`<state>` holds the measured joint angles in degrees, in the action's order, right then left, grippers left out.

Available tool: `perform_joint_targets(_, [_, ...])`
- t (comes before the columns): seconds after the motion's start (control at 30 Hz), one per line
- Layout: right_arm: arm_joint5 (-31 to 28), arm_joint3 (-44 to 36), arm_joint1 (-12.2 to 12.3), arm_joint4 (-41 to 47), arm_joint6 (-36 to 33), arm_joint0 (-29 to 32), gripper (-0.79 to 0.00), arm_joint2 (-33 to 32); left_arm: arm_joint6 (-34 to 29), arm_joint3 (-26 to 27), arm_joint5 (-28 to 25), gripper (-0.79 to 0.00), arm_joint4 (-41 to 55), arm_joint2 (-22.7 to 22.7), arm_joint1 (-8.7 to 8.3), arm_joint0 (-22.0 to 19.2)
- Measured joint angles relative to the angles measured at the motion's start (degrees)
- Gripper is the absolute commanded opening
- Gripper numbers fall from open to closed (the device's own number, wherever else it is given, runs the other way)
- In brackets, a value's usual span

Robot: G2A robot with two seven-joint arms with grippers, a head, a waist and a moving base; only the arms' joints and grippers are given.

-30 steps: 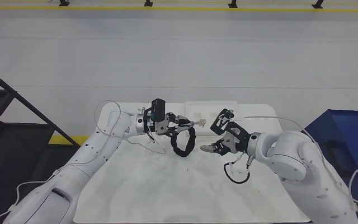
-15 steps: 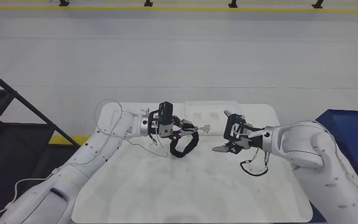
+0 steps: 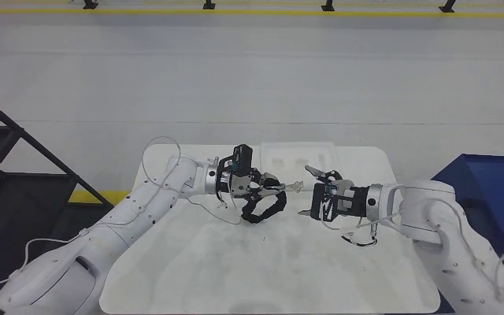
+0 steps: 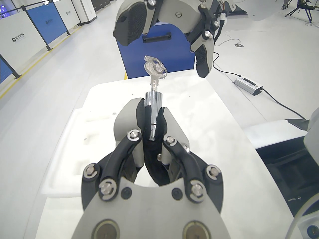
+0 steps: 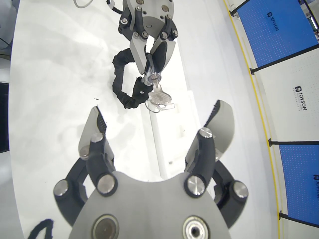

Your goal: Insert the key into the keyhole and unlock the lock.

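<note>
Your left claw (image 4: 152, 110) clamps the lock (image 4: 154, 99) by its chrome cylinder above the tabletop (image 3: 236, 268), nearer its far edge, the key (image 4: 155, 69) seated in the keyhole (image 5: 154, 77), while your right claw (image 5: 159, 118) gapes wide facing the key's head, not touching it.

Bright, even overhead indoor light all round, no hard shadows anywhere. The white counter (image 3: 236, 272) and the pale floor (image 3: 252, 71) look evenly exposed from the top view, but the counter washes to plain white in the right wrist view. Small glare spots sit on the chrome lock (image 4: 154, 99), the key (image 4: 155, 69) and the metal plates of the left pincer (image 4: 151, 110). Both wrist views bend hard at the edges: the yellow floor line (image 5: 245, 50) bows and the blue panels (image 5: 276, 26) lean.
</note>
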<state>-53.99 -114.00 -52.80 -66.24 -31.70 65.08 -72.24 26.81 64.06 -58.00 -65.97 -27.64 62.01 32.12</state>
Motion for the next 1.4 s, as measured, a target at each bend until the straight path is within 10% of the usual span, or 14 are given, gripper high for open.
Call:
perform_joint_targets(0.37, [2.36,-0.80,-0.07,-7.15,2.86,0.93,-0.545,2.07,-1.52,-0.40,0.00,-0.785,3.77,3.40,-0.36,-2.03])
perform_joint_targets(0.6, [4.19,-0.89,-0.07,-8.69,4.88,1.47,-0.782,2.11,-1.45,-0.26,0.00,-0.785,4.54,4.45,-0.70,-2.61])
perform_joint_targets(1.4, [14.79,0.93,-0.50,7.64,0.81,3.58,-0.785,0.81,-0.37,0.97,0.00,-0.785,3.37,6.51,-0.99,-3.45])
